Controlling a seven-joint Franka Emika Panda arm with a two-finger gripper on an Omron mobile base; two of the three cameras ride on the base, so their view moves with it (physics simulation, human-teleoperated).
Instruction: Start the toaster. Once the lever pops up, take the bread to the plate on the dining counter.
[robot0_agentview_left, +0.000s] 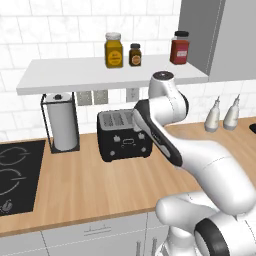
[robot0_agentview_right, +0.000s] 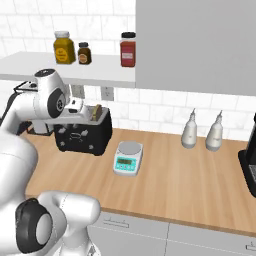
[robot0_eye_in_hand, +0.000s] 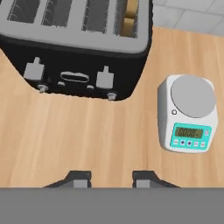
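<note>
So the black toaster (robot0_agentview_left: 123, 135) sits on the light-wood desk (robot0_agentview_left: 90, 185) against the tiled wall, right under the white shelf (robot0_agentview_left: 100, 72). From the hand camera you look down on its silvery slotted top and the two pale levers on its front (robot0_eye_in_hand: 76, 48), and the bread (robot0_eye_in_hand: 127, 19) is standing in the slot at the right end, brown edge poking up a bit. In the right base view you can see that same slice (robot0_agentview_right: 96, 112) sticking out of the top of the toaster at the end nearest the scale.

The end effector (robot0_eye_in_hand: 112, 178) hangs above bare wood in front of the toaster, not touching anything, with its two dark fingertips (robot0_eye_in_hand: 79, 178) spread apart and nothing between them. The arm bends in front of the toaster in both base views.

The little white-and-teal kitchen scale (robot0_eye_in_hand: 189, 113) is just beside the toaster on the right, apart from it. A paper-towel roll (robot0_agentview_left: 62, 121) in a black wire holder is on the toaster's other side, and the black hob (robot0_agentview_left: 15, 172) is further left. Three jars sit up on the shelf: a yellow one (robot0_agentview_left: 113, 50), a small dark one (robot0_agentview_left: 135, 54) and a red one (robot0_agentview_left: 179, 48). Two pale bottles (robot0_agentview_right: 201, 131) stand by the wall off to the right.
</note>
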